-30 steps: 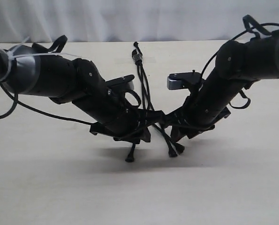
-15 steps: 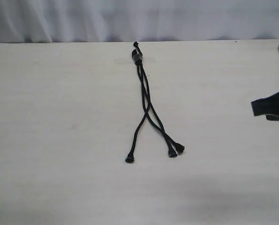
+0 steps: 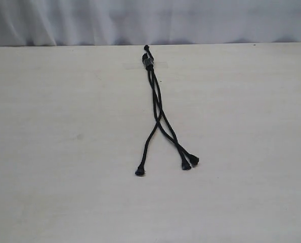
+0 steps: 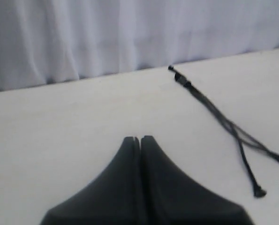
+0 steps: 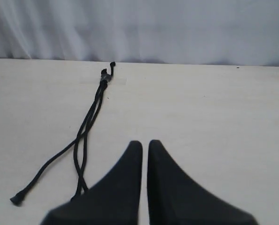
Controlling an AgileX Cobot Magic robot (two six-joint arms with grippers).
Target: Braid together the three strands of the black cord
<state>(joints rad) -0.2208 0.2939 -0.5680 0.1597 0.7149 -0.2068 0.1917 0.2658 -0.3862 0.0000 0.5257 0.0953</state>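
Lying on a pale table (image 3: 54, 152), the black cord (image 3: 155, 104) had its knotted end (image 3: 148, 62) toward the far curtain (image 3: 150, 20), and the three strands (image 3: 163, 132) fanned apart nearer. Neither arm appeared in the exterior view. Only the wrist views showed the left gripper (image 4: 140, 138) and right gripper (image 5: 145, 142), each with fingers pressed nearly together, holding nothing, apart from the cord.

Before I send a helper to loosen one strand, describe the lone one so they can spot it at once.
On the pale table, the black cord runs from its knotted far end toward the near edge. There it splits: two tips lie close together, and the lone strand crosses over and ends apart from them, on the exterior view's left.
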